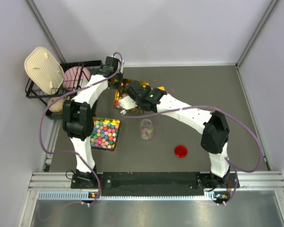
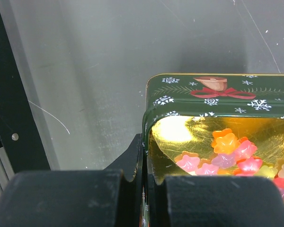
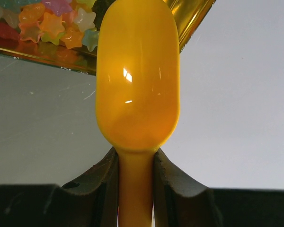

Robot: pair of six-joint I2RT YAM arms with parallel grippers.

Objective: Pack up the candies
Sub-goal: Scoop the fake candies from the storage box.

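Observation:
The candies (image 2: 227,151) are small star-shaped pieces in orange, pink and yellow, heaped inside a green Christmas tin (image 2: 217,92) with a gold lining. My left gripper (image 2: 146,161) is shut on the tin's side wall, one finger inside and one outside. My right gripper (image 3: 136,165) is shut on the handle of a yellow spoon (image 3: 137,85). The spoon's empty bowl hangs just in front of the tin's gold rim (image 3: 189,14), with candies (image 3: 52,21) beyond it. From above, both grippers (image 1: 114,80) (image 1: 125,105) meet at the tin (image 1: 137,87) at the back centre.
A small clear jar (image 1: 147,128) holding some candies stands mid-table, its red lid (image 1: 181,151) lying to the right. A tray of larger bright candies (image 1: 105,133) sits beside the left arm. A black wire basket (image 1: 57,82) stands at the back left.

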